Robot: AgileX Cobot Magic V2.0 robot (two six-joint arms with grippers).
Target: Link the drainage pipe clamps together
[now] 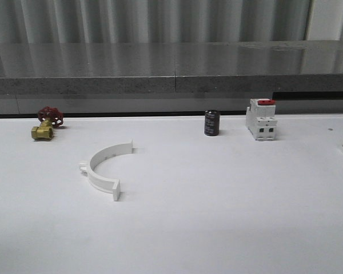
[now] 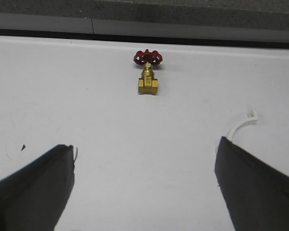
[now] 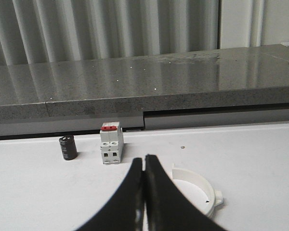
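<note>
white plastic half-ring clamp [image 1: 104,166] left-centre on white table [image 1: 217,217]; second half-ring [image 3: 198,186] beside right gripper [image 3: 144,161] | far: brass red-handled valve [image 1: 46,123], black cylinder [image 1: 211,123], white breaker [image 1: 261,119], one each | left gripper [image 2: 144,159] fingers apart, right pressed together, empty

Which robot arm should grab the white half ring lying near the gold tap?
Probably the left. Its open gripper already looks over the brass valve, with that clamp half just beside one finger. The right gripper is shut, near the other clamp half.
</note>
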